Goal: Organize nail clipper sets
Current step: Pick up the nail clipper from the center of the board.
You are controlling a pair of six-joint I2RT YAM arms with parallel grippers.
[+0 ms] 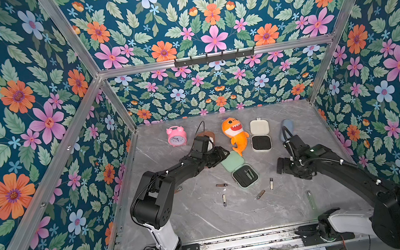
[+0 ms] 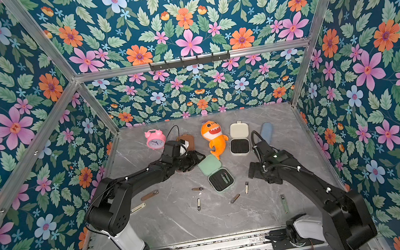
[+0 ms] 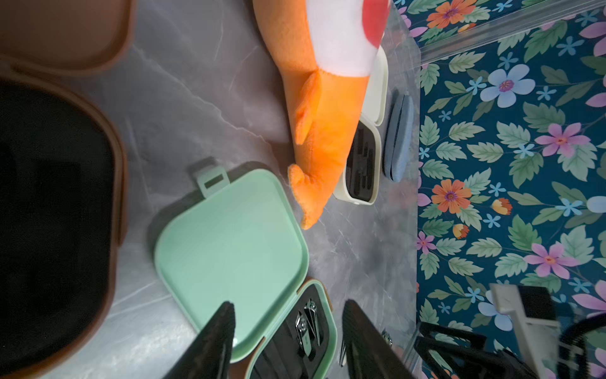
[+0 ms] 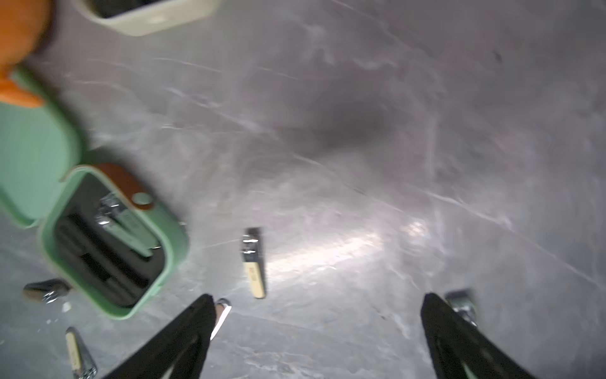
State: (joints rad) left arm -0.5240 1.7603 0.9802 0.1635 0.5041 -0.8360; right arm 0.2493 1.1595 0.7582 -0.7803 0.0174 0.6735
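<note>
1. Clipper (image 4: 254, 262) with a cream handle lies flat on the table (image 4: 393, 164), just beside the open mint case (image 4: 108, 236).
2. Its long axis runs away from the right gripper (image 4: 318, 297), so a grip would likely close across its width.
3. Those jaws stand wide apart and empty, with the clipper ahead and off-centre.
4. The left gripper (image 3: 290, 305), its jaws partly apart and empty, hovers by the mint lid, so the right arm is nearer.

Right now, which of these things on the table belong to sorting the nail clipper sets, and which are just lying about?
Part of the job: mint green case, cream case, brown case, loose metal clippers.
Just lying about: pink alarm clock, orange shark toy, blue-grey pouch.
</note>
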